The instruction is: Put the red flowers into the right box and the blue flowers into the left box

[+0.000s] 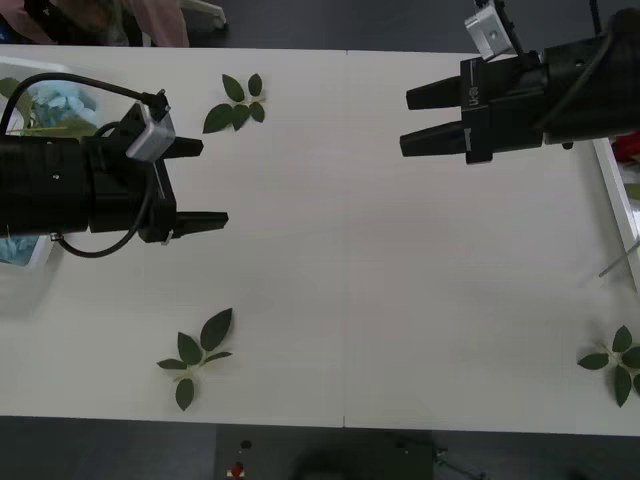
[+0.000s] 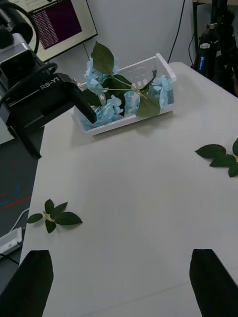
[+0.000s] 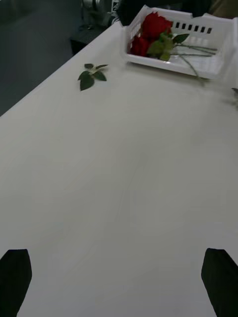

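Both arms are cased in matte black, each ending in a two-fingered black tool: the left tool (image 1: 203, 183) and the right tool (image 1: 420, 120). A small silver-grey camera block (image 1: 150, 135) is mounted on the left wrist, fed by a looping black cable (image 1: 70, 85). White lettering "RB-Y1" (image 2: 49, 83) is printed on the left tool's housing.

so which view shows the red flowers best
The left wrist view: the red flowers lie in the right box, blooms and stems plain. The front view catches just a red sliver at its right edge, beside the right gripper. The right wrist view faces the blue flowers instead.
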{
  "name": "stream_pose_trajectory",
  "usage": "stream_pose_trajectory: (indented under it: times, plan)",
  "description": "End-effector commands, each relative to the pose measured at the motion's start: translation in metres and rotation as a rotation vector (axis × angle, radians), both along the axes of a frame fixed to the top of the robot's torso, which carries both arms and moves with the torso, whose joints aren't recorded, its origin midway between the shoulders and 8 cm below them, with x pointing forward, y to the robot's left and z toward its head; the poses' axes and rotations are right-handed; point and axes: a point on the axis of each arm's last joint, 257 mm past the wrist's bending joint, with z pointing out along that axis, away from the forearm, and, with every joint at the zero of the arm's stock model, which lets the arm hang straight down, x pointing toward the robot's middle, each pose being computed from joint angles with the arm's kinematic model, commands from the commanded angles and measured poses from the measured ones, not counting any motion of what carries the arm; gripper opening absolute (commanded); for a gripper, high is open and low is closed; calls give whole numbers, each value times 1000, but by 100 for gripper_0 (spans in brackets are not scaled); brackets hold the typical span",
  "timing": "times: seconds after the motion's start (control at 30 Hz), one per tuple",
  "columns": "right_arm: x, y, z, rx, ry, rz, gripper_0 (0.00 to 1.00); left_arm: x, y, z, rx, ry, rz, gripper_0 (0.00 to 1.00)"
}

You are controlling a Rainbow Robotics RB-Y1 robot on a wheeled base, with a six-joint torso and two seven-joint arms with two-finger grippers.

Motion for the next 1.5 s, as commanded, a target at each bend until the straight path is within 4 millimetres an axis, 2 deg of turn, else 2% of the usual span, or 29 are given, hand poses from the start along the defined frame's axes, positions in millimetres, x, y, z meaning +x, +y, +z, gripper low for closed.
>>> stream_pose_trajectory:
  times: [0.03, 0.17, 0.37, 1.13, 1.5]
  plan:
    - [2, -13, 10, 3, 5, 13, 81, -12, -21, 38, -51, -44, -26, 100]
    - [-4, -11, 5, 9, 16, 17, 81, -34, -47, 55, -120, -41, -75, 100]
    - [-6, -10, 5, 15, -8, -10, 81, -40, -58, 58, -151, -45, -96, 100]
    - [-7, -11, 8, 25, -3, -13, 81, -39, -59, 58, -157, -48, -96, 100]
    - [3, -11, 2, 35, 10, -34, 83, -39, -59, 58, -157, -48, -96, 100]
